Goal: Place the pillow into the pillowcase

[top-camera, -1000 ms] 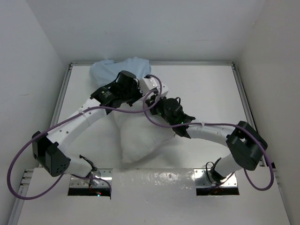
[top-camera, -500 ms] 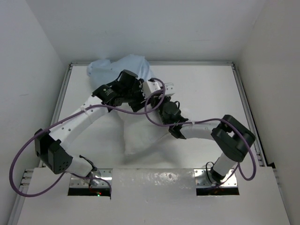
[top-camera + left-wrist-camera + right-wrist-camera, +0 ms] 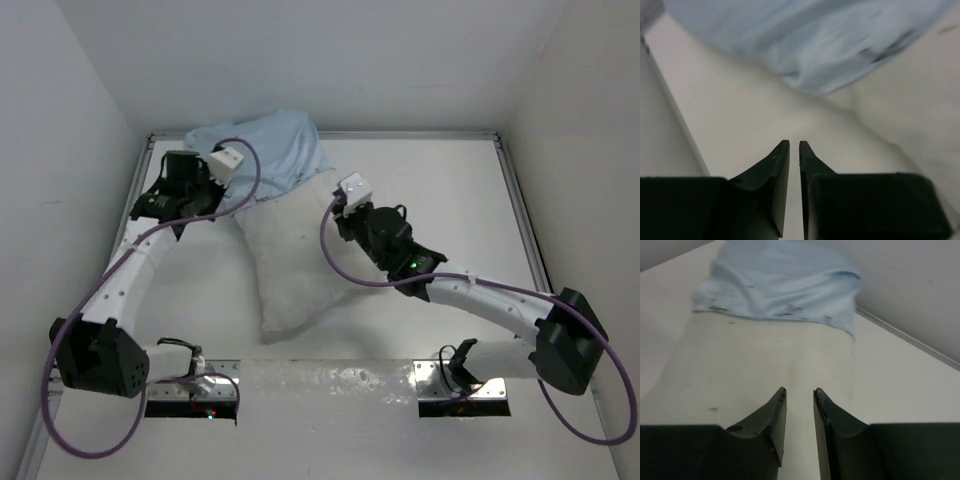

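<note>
The white pillow (image 3: pixel 290 265) lies slantwise mid-table, its far end tucked in the light blue pillowcase (image 3: pixel 270 150) bunched at the back wall. My left gripper (image 3: pixel 208 195) hangs left of that joint, its jaws almost together and empty. Its wrist view shows the left gripper (image 3: pixel 794 142) over bare table, the pillowcase (image 3: pixel 815 40) ahead and the pillow (image 3: pixel 910 115) to the right. My right gripper (image 3: pixel 345 215) is at the pillow's right edge. In its wrist view the right gripper (image 3: pixel 800 389) is slightly parted and empty above the pillow (image 3: pixel 765 360), facing the pillowcase (image 3: pixel 780 285).
The white table (image 3: pixel 440 190) is walled at the back and both sides, with a metal rail (image 3: pixel 515 210) along its edges. The arm bases and mounting plates (image 3: pixel 460 385) sit at the near edge. Purple cables loop from both arms.
Both grippers have drawn back from the pillowcase mouth. The left arm swung left to the table's far-left side; the right arm pulled back to the right. The pillow lies uncovered.
</note>
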Available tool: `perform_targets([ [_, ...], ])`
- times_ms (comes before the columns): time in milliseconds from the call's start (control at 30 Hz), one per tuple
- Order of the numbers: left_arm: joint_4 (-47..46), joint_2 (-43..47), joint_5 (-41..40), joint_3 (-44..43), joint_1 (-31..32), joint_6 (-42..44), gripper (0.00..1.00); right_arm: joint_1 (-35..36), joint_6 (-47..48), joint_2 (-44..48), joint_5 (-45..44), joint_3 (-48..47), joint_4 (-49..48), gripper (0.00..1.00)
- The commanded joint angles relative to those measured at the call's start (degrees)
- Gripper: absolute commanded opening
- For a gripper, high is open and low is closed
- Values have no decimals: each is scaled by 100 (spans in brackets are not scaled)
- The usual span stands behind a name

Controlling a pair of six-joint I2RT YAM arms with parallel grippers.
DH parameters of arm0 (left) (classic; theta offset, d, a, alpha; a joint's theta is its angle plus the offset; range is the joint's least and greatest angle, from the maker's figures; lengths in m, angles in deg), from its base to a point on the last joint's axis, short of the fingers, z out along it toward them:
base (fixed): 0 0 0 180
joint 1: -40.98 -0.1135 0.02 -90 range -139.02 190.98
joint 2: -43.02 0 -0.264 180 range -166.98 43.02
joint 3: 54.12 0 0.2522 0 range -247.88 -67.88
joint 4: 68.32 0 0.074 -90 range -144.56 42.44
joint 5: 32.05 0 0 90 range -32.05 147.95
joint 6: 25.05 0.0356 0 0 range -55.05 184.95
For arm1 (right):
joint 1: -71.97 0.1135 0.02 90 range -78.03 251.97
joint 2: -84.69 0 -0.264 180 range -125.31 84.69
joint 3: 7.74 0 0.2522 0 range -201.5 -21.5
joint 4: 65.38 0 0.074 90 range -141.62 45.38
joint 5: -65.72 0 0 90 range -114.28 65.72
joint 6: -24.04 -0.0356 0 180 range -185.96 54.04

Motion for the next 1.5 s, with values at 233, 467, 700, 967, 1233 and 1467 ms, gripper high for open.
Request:
perform_targets([
  [233,-1598,-1796,1144,912,-1056,-85,66,1842,1244,-1572,-557,-1298,1311,96],
  [467,-2327,-1946,847,1122,-1056,-313,74,1993,1156,-2723,-1224,-1825,1170,99],
  [700,-3205,-1946,802,1360,-1056,-585,61,1967,1314,-3295,-1937,-1834,537,99],
  [967,-3321,-2096,767,1227,-1047,-534,0,1537,718,-3559,-1272,-2151,967,26],
  [1233,-3629,-1955,697,1439,-1047,-270,22,1228,277,-3182,-971,-1809,774,0],
  [1467,-4305,-2201,819,1439,-1039,-208,57,1228,277,-2813,-1058,-1272,519,0],
])
